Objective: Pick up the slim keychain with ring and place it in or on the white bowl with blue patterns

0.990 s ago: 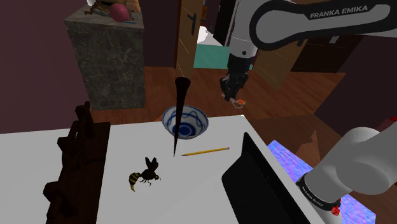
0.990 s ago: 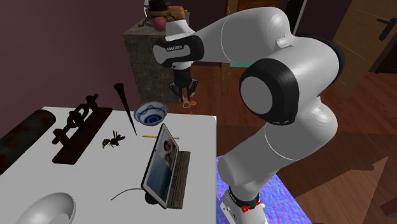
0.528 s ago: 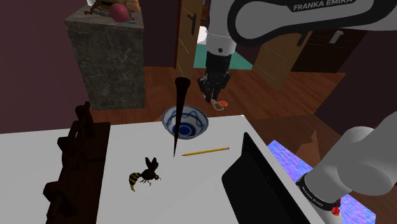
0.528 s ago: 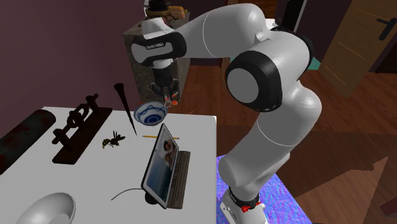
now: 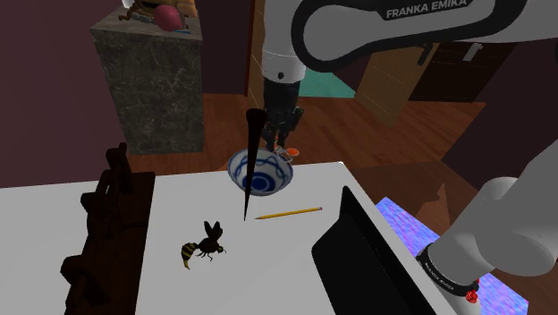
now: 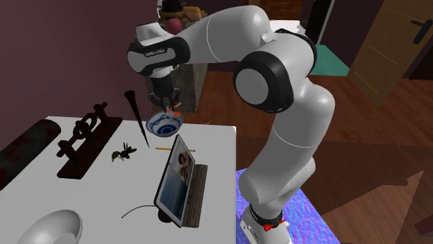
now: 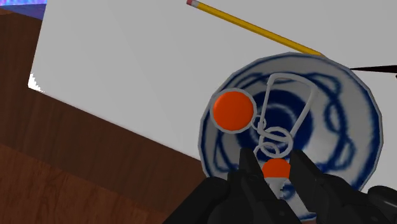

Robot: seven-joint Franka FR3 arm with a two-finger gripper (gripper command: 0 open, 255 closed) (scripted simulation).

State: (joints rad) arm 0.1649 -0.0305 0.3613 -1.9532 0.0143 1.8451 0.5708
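Wrist view: end effector [image 7: 273, 163] clasping keychain [image 7: 234, 109] over bowl [image 7: 357, 95]; "FRANKA EMIKA" on arm [image 5: 420, 27]

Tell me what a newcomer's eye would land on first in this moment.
The big white arm arches over the white table, its gripper clasping a keychain with orange discs and wire rings just above the blue-patterned white bowl near the table's edge. Beside the bowl a tall black spike stands out, with a wasp figure lying nearer the shoulder camera.
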